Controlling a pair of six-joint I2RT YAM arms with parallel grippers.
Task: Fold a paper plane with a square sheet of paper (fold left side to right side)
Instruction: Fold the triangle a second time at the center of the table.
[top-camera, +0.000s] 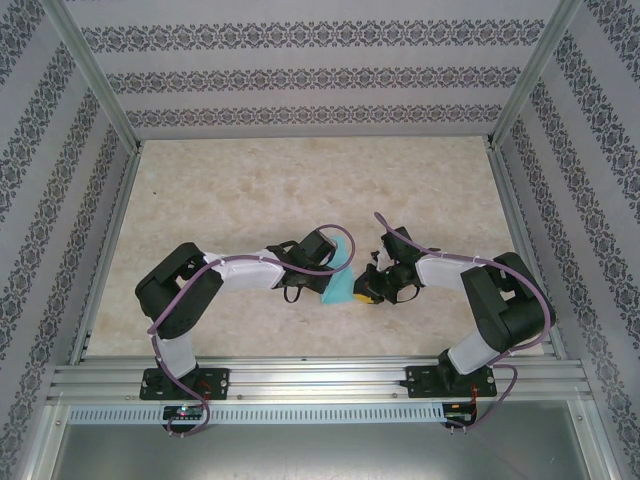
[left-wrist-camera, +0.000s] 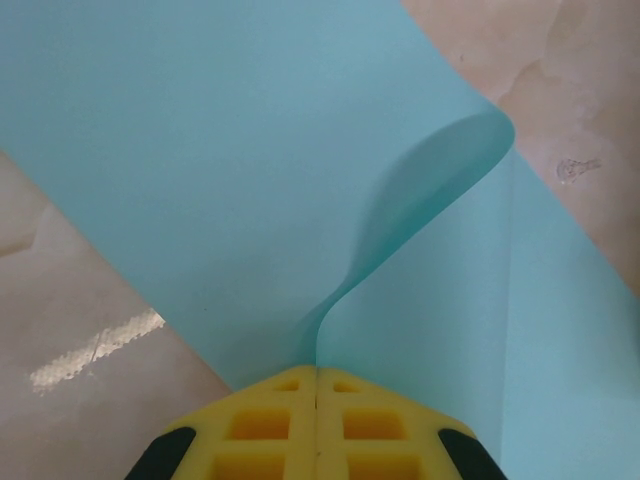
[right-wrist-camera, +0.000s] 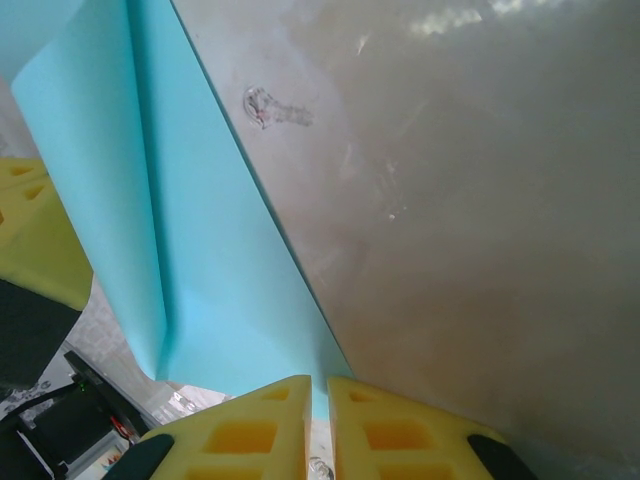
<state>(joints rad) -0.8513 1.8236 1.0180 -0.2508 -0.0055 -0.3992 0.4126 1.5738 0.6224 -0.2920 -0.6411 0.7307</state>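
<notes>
Both arms have elbows out and forearms converging inward. Left gripper (left-wrist-camera: 317, 372): fingers pressed together, pinching a curled edge of the turquoise sheet of paper (left-wrist-camera: 250, 180). Right gripper (right-wrist-camera: 320, 385): fingers nearly closed, pinching another edge. The sheet is between them, mid-tabletop (top-camera: 300, 180).

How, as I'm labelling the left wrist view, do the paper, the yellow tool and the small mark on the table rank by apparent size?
1. paper, largest.
2. left tool, though closeness to the camera enlarges it.
3. mark on the table, smallest.
</notes>
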